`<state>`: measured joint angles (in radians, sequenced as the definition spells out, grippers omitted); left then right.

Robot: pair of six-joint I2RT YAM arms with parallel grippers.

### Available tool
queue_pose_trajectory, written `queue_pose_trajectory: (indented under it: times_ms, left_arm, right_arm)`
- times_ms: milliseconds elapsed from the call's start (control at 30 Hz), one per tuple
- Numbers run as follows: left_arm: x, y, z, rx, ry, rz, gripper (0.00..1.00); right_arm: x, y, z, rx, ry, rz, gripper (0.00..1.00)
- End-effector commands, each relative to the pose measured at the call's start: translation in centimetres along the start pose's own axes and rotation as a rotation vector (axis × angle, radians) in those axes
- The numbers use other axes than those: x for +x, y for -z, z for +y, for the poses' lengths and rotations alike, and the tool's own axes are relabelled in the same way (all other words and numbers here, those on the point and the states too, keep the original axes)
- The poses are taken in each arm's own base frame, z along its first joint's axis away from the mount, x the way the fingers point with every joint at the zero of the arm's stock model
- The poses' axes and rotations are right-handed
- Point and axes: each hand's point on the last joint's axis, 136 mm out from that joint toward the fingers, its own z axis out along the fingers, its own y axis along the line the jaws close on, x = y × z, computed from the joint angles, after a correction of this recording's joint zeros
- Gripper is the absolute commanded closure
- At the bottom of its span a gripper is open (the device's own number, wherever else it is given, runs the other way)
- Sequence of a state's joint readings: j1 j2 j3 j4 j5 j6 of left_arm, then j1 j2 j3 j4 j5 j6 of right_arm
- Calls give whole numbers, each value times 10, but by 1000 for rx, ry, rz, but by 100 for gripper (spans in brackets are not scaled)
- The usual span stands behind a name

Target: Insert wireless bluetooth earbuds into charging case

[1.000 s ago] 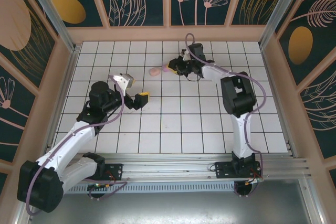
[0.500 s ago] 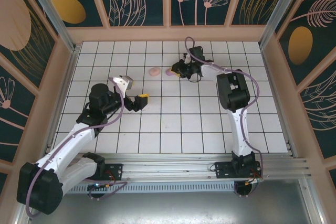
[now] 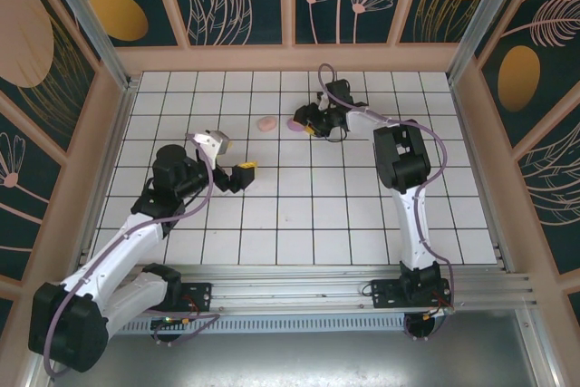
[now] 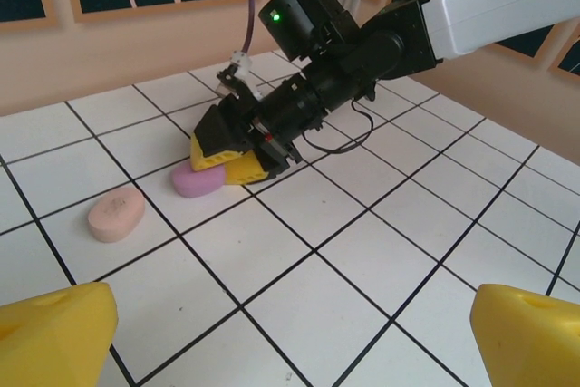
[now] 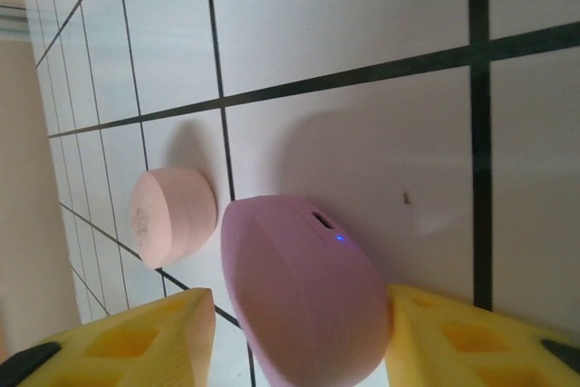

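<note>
1. Right end effector is down on the tabletop, yellow fingers parted and straddling the purple case. A sliver of tile shows between one finger and the shell, so I call it open around the case, not clamping it.
2. That purple case lies flat and looks shut, its port and a small blue light facing the wrist camera. The fingers flank it, probably to steady or turn it so the lid can be worked.
3. Pink case rests just beside the purple case, not touching, apparently shut too.
4. Earbuds: I cannot tell whether any sit inside either case.
5. Left end effector hovers well apart from the purple case, toward the arm bases. It is spread wide, holding nothing, and aimed at the case, likely standing by to help.
</note>
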<state>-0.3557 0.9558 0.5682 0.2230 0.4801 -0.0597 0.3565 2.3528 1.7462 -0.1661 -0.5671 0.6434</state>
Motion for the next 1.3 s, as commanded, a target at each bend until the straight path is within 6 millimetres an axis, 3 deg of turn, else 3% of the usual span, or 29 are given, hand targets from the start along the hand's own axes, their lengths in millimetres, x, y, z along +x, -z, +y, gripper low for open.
queue_pose_trajectory:
  times_ms: [0,133,267,433,567,700,767,800,933,1067,1267]
  left_arm:
    - [-1,5,0,-20,-8,-7,2]
    - [-6,8,9,-77,-7,-14,2]
    - [-12,12,37,-246,16,-11,1]
    - [-16,21,80,-475,63,-12,1]
    - [-16,30,114,-599,141,-41,1]
    - [-13,44,149,-740,175,-112,1]
    - [-11,47,157,-774,132,-136,1]
    - [-9,49,161,-795,109,-149,1]
    - [11,59,180,-906,-9,-85,1]
    - [33,75,198,-1008,1,-93,1]
    - [50,82,195,-1002,-11,-213,1]
  right_arm:
    - [-14,23,1,91,30,-60,42]
    - [-21,48,14,144,80,-114,39]
    - [-29,86,31,197,155,-200,37]
    - [-35,150,54,266,259,-348,31]
    - [-33,202,51,359,303,-495,26]
    - [-23,252,26,475,326,-652,19]
    - [-15,274,12,510,326,-721,9]
    - [-11,284,0,528,316,-753,2]
    - [3,323,-54,575,264,-884,1]
    - [21,342,-93,609,351,-1005,1]
    - [46,330,-110,598,573,-1052,1]
